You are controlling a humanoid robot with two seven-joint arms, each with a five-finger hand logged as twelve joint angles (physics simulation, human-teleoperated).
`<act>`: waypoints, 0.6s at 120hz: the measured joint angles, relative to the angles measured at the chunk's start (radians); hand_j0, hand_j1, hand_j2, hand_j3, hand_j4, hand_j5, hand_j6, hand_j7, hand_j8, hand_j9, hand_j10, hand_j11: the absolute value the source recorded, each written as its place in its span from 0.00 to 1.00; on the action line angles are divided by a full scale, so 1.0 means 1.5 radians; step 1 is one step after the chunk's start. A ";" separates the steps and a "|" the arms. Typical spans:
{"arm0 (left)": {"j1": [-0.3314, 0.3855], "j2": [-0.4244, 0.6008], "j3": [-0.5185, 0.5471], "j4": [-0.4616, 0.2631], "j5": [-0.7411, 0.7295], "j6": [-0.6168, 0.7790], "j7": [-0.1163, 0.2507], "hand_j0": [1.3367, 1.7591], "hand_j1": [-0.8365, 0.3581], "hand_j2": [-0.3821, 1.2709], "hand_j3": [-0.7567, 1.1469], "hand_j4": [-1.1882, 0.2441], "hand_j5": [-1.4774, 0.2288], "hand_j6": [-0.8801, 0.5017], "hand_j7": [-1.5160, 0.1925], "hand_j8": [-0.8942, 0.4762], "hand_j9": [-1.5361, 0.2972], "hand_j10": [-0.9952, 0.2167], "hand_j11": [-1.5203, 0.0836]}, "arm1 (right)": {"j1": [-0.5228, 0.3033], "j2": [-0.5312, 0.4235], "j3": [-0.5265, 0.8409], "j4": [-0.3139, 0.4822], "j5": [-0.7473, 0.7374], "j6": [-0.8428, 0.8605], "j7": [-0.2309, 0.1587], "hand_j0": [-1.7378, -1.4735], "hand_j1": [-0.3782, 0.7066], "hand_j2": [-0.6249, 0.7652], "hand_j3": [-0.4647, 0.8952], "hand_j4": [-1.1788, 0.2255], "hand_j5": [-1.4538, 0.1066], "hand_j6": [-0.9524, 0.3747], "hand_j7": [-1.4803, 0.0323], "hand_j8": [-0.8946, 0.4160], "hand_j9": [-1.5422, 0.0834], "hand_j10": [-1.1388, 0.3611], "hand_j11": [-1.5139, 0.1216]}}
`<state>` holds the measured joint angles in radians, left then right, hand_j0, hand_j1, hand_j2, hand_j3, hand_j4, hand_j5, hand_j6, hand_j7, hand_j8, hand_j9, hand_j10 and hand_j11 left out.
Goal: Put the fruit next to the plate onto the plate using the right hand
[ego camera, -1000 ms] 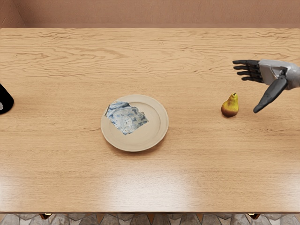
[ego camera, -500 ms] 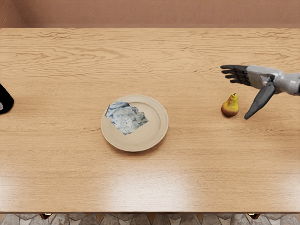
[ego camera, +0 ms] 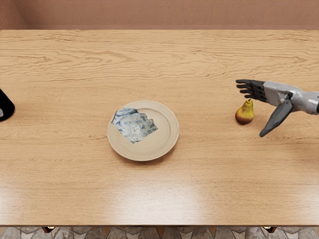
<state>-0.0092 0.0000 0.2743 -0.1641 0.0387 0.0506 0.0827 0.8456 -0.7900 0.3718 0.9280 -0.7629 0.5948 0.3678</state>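
Open and empty, the right hand [ego camera: 268,94] hovers just beside the pear [ego camera: 244,112], which stands on the worktop [ego camera: 159,189] well to the right of the plate [ego camera: 169,132], leaving the grasp, the carry and the placing all yet to do.

You see a light wooden table [ego camera: 159,55] filling the view, brown wall [ego camera: 169,13] behind, patterned tiled floor [ego camera: 149,233] below.
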 joint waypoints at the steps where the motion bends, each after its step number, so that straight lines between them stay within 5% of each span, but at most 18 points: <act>1: 0.000 0.000 0.000 0.000 0.000 0.000 0.000 0.76 0.99 0.23 0.40 0.83 0.87 0.64 0.89 0.65 0.84 0.82 0.95 | -0.001 0.000 0.000 0.000 0.000 -0.001 0.001 0.30 0.05 0.45 0.34 0.82 0.91 0.69 0.96 0.66 0.93 0.74 0.90; 72: 0.000 0.000 0.000 0.000 0.000 0.000 0.000 0.76 0.99 0.23 0.40 0.83 0.87 0.64 0.89 0.65 0.84 0.82 0.95 | -0.072 0.043 0.002 -0.044 0.038 -0.117 0.076 0.30 0.06 0.45 0.34 0.82 0.91 0.69 0.95 0.66 0.93 0.74 0.90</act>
<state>-0.0092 0.0000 0.2743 -0.1641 0.0389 0.0506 0.0827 0.7380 -0.7256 0.3753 0.8627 -0.7067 0.4200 0.4825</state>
